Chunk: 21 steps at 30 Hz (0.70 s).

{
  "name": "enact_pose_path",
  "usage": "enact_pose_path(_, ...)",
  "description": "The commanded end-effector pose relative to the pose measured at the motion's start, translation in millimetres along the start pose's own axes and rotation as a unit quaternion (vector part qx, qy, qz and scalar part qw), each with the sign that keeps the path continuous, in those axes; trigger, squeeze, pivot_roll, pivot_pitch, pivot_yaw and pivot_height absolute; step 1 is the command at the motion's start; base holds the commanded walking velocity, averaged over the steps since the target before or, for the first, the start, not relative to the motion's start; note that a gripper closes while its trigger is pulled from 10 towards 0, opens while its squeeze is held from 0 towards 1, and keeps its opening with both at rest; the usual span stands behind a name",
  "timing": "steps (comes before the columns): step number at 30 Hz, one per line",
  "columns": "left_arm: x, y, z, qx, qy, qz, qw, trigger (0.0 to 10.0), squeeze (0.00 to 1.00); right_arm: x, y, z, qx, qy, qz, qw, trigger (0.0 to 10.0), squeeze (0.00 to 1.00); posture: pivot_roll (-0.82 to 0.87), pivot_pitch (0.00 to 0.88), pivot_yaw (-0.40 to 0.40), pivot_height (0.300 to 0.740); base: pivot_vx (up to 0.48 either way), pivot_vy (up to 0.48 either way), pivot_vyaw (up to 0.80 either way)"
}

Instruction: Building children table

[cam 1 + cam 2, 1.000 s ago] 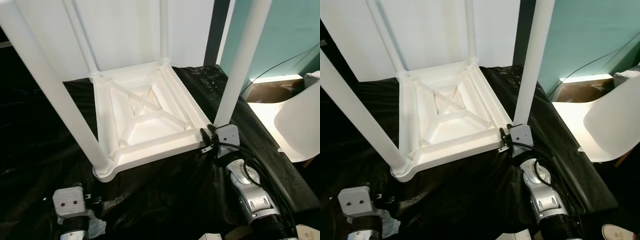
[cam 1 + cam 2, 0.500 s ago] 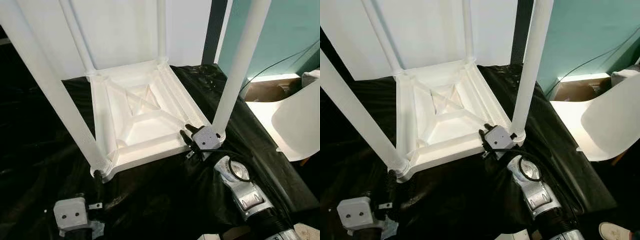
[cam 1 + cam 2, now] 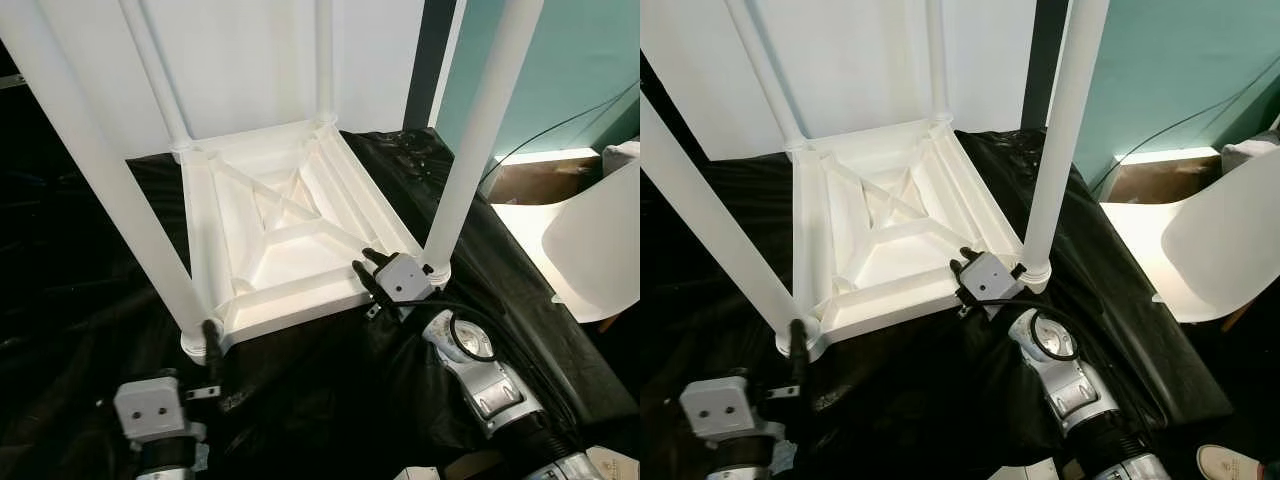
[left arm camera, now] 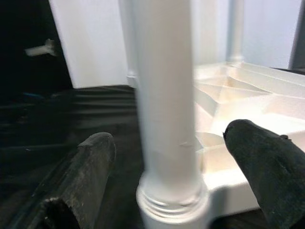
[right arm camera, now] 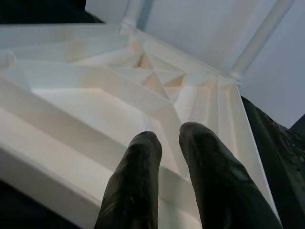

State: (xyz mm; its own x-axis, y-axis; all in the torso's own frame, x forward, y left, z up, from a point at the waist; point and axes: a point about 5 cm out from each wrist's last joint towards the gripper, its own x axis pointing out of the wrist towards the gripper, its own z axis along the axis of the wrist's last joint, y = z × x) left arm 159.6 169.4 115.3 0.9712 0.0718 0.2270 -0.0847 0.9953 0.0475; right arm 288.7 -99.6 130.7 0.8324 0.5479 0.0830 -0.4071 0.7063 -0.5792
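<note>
Table (image 3: 290, 240) upturned, ribbed white plastic; left gripper (image 4: 167, 157) jaws straddling round leg (image 4: 167, 95).

Upturned table top (image 3: 285, 235) fills centre frame on black sheet (image 3: 80, 300); its ribbed underside lies open between four upright legs. Near-left leg (image 3: 110, 190) sits between the spread fingers of the left claw (image 3: 212, 345), blocking passage there. Right claw (image 3: 365, 268), fingers nearly together, rests over the near rim beside near-right leg (image 3: 470, 150). White chair (image 3: 600, 240) crowds the right edge.
</note>
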Motion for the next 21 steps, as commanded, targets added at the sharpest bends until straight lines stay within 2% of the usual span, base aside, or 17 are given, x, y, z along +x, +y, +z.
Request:
enact_pose_path(1, 11.5, -4.9, 0, -0.03, -0.012, 0.046, 0.998, 10.0, 0.0, -1.0, -0.4, 0, -0.008, -0.001, 0.004, 1.0, 10.0, 0.0, 0.03, 0.0, 0.004, 0.74, 0.0, 0.0, 0.0)
enact_pose_path(6, 29.7, -23.5, -3, -0.054, -0.017, 0.014, 0.998, 10.0, 0.0, -5.5, -4.3, -4, -0.013, 0.009, 0.0, 1.0, 10.0, 0.0, 0.01, 0.0, -0.008, 0.74, 0.0, 0.0, 0.0)
enact_pose_path(14, 46.3, -32.2, -9, -0.066, -0.014, 0.016, 0.998, 10.0, 0.0, -11.0, -4.9, -4, -0.017, 0.011, 0.015, 1.0, 10.0, 0.0, 0.0, 0.0, -0.012, 0.74, 0.0, 0.0, 0.0)
enact_pose_path(19, 50.9, -35.8, -11, -0.07, -0.013, 0.016, 0.997, 10.0, 0.0, -17.9, -6.2, -6, -0.021, 0.017, 0.024, 0.999, 10.0, 0.0, 0.0, 0.0, -0.013, 0.74, 0.0, 0.0, 0.0)
enact_pose_path(21, 48.5, -36.1, -28, -0.066, 0.02, 0.013, 0.998, 10.0, 0.0, -26.9, -7.8, -12, -0.024, 0.03, 0.027, 0.999, 10.0, 0.0, -0.01, 0.0, -0.006, 0.74, 0.0, 0.0, 0.0)
